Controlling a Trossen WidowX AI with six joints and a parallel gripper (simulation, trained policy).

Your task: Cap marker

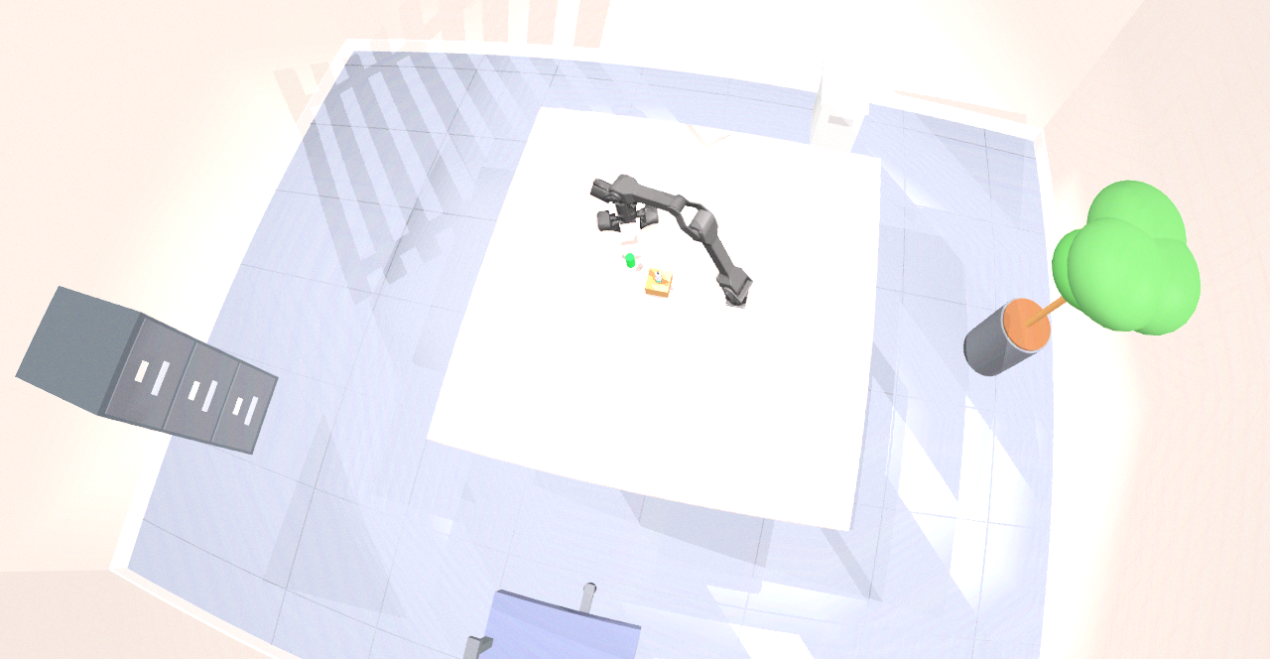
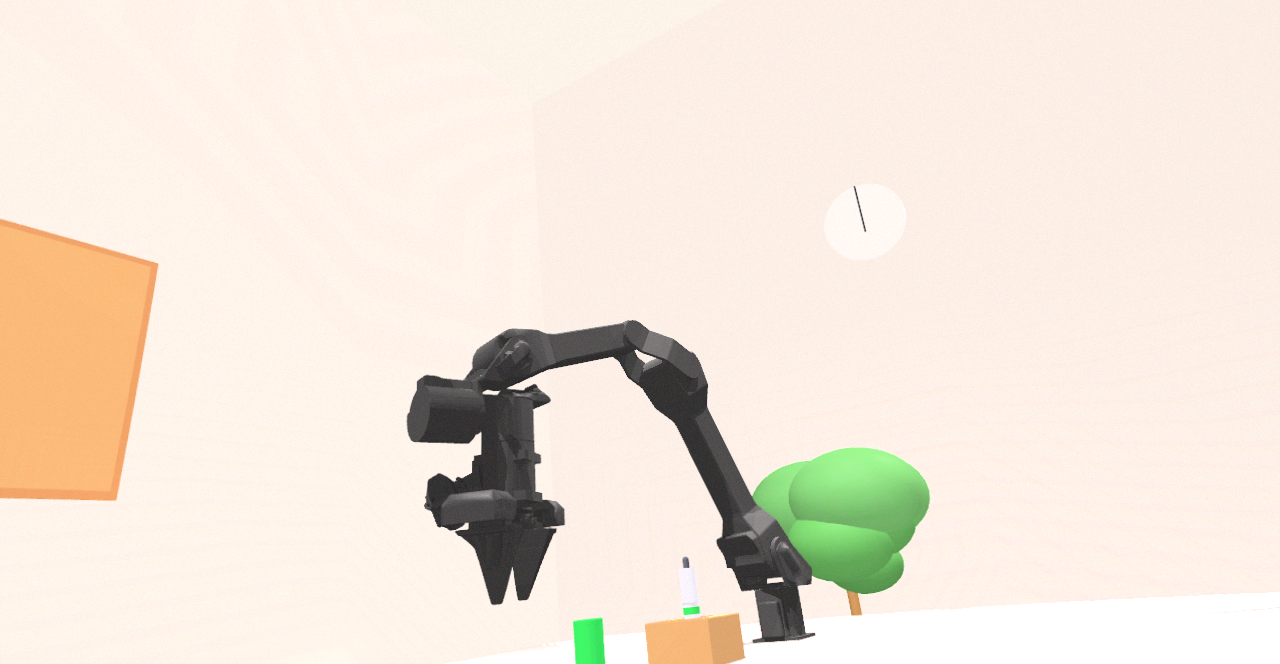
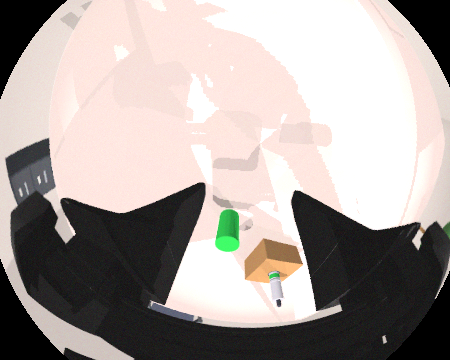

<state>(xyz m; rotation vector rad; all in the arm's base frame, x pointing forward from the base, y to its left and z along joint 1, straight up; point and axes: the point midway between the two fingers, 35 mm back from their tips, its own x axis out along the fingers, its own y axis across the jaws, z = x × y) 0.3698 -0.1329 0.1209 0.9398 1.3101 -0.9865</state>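
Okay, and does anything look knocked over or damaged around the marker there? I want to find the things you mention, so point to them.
No, nothing stands out: the marker (image 2: 687,586) (image 3: 276,289) is upright in its block (image 2: 682,640) (image 3: 271,257) (image 1: 658,287), and the loose green cap (image 1: 630,259) (image 2: 588,641) (image 3: 228,231) stands upright beside it, with no visible damage.

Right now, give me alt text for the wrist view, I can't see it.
Open black jaws frame a green cap standing on a pale table, nothing gripped. Right of the cap in the picture, a white marker with a dark tip stands uncapped in an orange-brown holder block.
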